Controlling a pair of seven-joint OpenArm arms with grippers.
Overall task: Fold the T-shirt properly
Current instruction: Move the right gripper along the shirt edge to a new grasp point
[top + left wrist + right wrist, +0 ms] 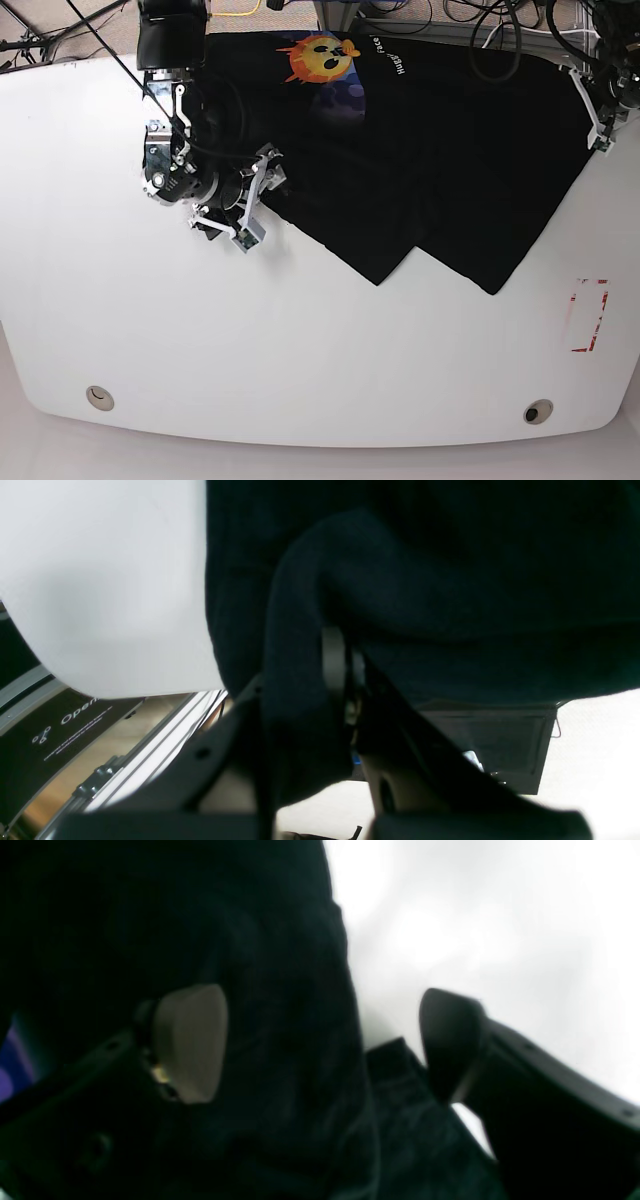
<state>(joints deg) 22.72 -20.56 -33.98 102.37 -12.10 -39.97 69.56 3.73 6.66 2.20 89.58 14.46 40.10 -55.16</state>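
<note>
The black T-shirt [450,150] lies spread over the back of the white table [300,350], its orange flaming face print [325,58] at the far edge. My right gripper [260,200] stands open at the shirt's left edge. In the right wrist view its fingertips [190,1040] are wide apart, with the T-shirt [290,1050] edge lying between them. My left gripper [598,125] is at the shirt's right edge. In the left wrist view it [345,680] is shut on a fold of the T-shirt [450,605].
A red-and-white rectangle mark [588,315] is on the table at the right. Two round holes [98,398] [538,412] sit near the front edge. Cables [500,30] hang behind the table's back edge.
</note>
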